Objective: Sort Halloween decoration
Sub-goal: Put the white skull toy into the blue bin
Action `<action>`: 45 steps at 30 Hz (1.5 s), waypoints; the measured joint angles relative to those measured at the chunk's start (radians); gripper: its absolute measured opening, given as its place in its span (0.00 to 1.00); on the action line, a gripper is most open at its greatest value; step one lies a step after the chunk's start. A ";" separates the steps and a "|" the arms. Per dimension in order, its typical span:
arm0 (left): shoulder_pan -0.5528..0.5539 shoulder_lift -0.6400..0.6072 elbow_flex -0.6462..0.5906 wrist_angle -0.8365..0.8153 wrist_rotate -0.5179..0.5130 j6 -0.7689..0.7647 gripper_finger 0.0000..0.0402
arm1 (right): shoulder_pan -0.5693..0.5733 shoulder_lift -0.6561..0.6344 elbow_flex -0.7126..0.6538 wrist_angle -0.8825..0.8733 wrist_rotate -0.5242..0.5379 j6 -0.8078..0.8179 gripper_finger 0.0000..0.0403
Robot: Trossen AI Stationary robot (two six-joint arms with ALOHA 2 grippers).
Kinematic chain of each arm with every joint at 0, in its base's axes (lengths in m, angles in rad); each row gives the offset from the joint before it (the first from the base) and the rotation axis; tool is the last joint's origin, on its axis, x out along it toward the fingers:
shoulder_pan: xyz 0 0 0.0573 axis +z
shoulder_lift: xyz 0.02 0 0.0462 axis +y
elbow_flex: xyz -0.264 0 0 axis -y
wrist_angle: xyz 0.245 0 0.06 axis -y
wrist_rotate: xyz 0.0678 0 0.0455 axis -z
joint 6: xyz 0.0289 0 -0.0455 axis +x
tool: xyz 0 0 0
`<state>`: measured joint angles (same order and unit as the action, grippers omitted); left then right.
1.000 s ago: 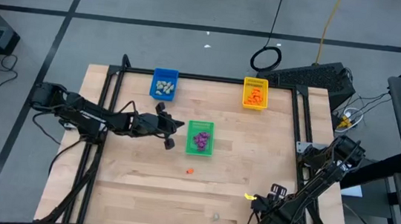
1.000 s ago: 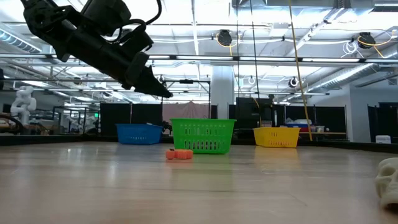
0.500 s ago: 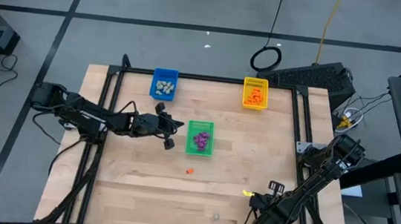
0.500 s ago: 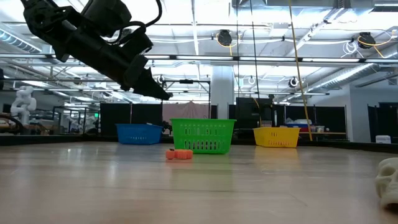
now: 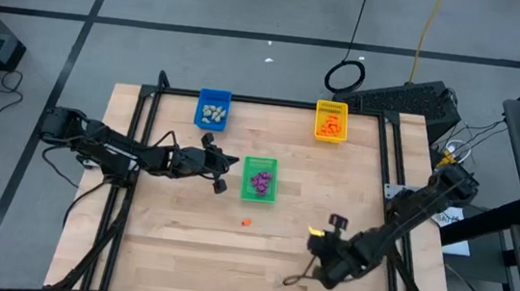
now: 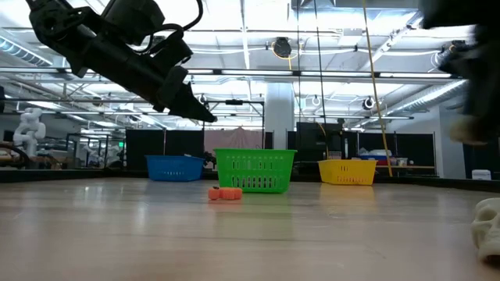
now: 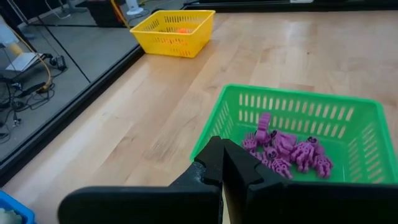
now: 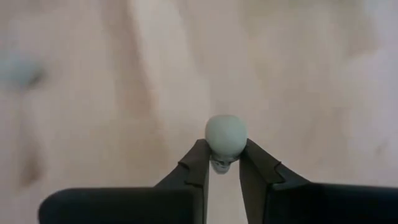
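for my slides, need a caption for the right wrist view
Right gripper shut on a pale grey-white skull trinket, held above the wooden table.

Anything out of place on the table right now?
One orange trinket lies loose on the wood below the green tray, not in the yellow tray with the other orange ones. A pale trinket also sits loose near the table's front edge. Trays look upright.
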<state>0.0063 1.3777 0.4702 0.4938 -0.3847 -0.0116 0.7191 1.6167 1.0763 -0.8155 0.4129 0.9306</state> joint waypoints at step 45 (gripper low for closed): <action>0.000 -0.416 -0.287 0.122 -0.211 -0.008 0.00 | -0.800 0.424 0.202 1.377 0.027 -0.848 0.09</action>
<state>0.0063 0.9613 0.1829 0.6160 -0.5958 -0.0197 -0.0806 2.0408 1.2787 0.5617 0.4404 0.0825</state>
